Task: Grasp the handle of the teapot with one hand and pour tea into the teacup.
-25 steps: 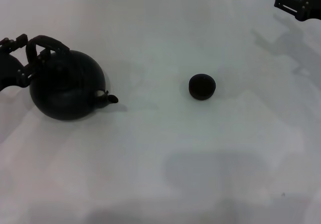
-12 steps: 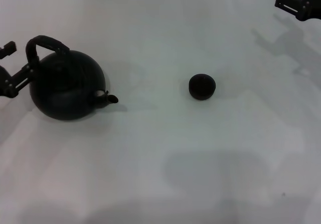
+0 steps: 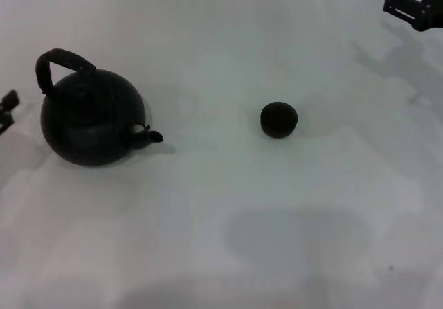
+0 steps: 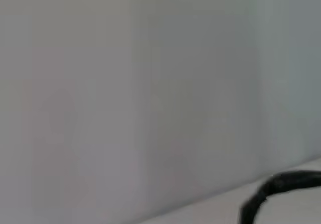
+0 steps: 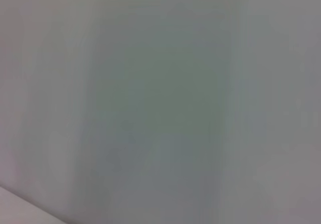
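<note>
While my left gripper [image 3: 5, 108] shows only as a dark sliver at the left edge of the head view, I cannot tell whether it is spread or closed; it has hold of nothing and sits apart from the pot, level with its body. My right gripper [image 3: 414, 4] is parked in the upper right corner of the frame, well away from everything, and its state is likewise beyond what I can make out.

Just right of my left gripper, the teapot [image 3: 91, 120] stands upright on the white table [image 3: 228, 219] in the left part of the frame. Its handle [image 3: 61, 63] arches over the top, free of any grip, and its short spout [image 3: 148, 136] points toward the right side of the frame. The teacup [image 3: 279, 119] stands upright a little right of centre, well apart from the teapot, on the side the spout faces.

From my left wrist I see mostly blank pale surface, with a dark curved piece [image 4: 273, 191] in the lower right corner that I cannot identify. My right wrist view shows only plain grey.
</note>
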Robot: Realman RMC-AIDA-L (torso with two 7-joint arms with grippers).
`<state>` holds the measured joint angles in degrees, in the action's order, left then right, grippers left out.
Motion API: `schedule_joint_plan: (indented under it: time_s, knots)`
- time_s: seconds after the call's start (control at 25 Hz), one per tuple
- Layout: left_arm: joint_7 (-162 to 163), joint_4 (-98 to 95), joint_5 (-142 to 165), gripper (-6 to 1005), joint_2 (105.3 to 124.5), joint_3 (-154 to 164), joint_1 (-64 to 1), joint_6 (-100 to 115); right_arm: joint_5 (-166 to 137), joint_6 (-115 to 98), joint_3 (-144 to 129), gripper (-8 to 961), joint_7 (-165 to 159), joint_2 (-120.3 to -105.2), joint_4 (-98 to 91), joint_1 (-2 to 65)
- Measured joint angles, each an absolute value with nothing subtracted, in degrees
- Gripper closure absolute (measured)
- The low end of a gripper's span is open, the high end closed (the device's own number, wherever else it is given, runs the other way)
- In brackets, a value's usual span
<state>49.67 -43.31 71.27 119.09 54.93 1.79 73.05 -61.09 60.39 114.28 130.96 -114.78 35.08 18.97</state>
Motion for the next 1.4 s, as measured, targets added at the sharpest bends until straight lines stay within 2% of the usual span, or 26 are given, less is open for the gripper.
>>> schedule_joint_plan:
  time_s: [0.4, 0.76, 1.4]
  knots:
    - [38.7, -34.3, 49.1, 372, 119.03, 52.5, 5.7, 75.9, -60.6, 63.3, 116.8, 99, 131.4, -114.69, 35.7, 15.9]
    - [33.1, -24.2, 39.7, 375, 118.99, 40.9, 3.7, 80.8, -59.7, 64.0, 119.6, 99, 131.9, -114.69, 34.7, 13.8]
    - [30.0, -21.7, 37.9, 379, 118.72, 34.9, 1.7, 81.3, -42.5, 66.3, 119.1, 99, 147.5, -114.96, 23.0, 14.2]
